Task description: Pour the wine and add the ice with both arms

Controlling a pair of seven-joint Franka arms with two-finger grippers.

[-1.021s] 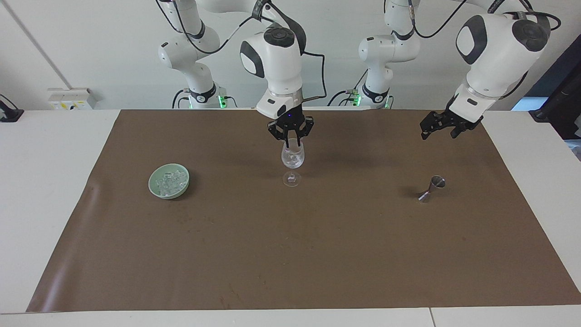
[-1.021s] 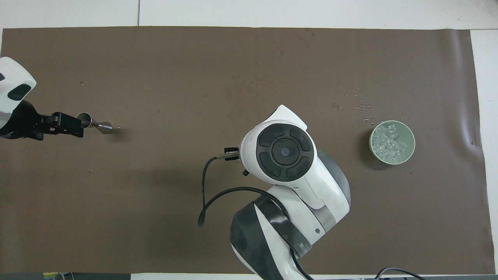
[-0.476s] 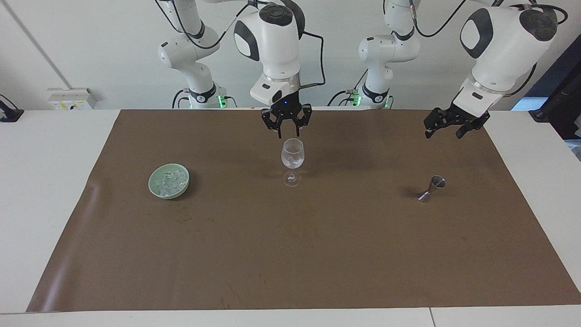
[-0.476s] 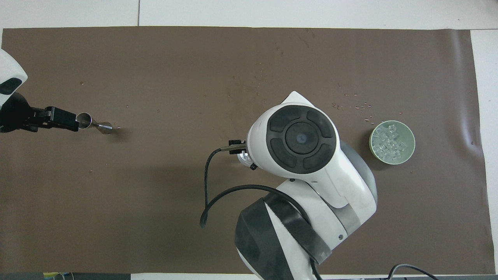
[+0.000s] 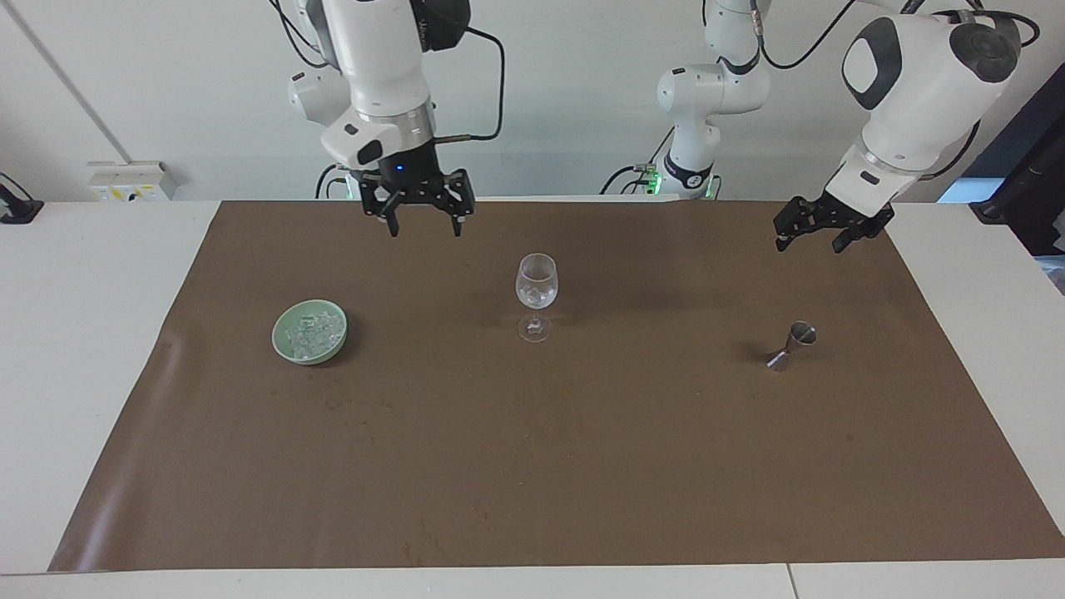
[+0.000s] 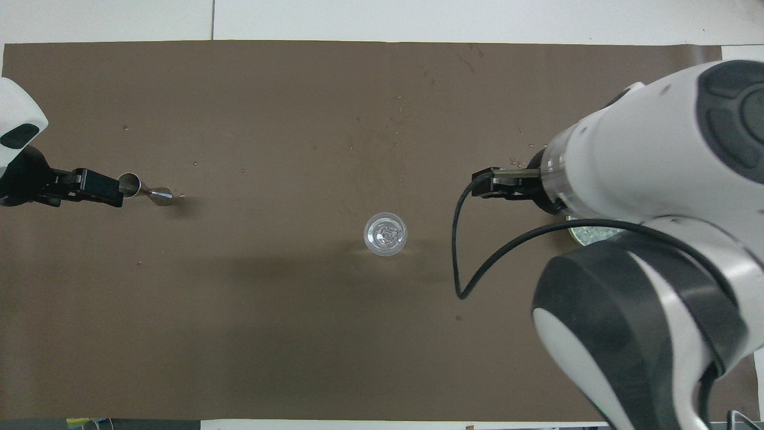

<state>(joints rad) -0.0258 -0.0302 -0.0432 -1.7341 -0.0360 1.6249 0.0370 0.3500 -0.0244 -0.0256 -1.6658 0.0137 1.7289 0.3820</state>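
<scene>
- In the overhead view, the right arm hid most of the pale green bowl (image 5: 309, 331).
- Clear ice cubes (image 5: 314, 335) lay heaped in the bowl; some in the wine glass (image 5: 536, 293).
- Right gripper (image 5: 423, 218) and left gripper (image 5: 811, 235) hung open, empty.

White table (image 5: 66, 349), brown mat (image 5: 582, 466) on it

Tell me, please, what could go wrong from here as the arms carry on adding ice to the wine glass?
The wine glass is tall on a narrow foot, so a gripper coming in low could tip it. The ice is small and glassy and may slip from the open right gripper. The left gripper hangs over the mat near the jigger.
</scene>
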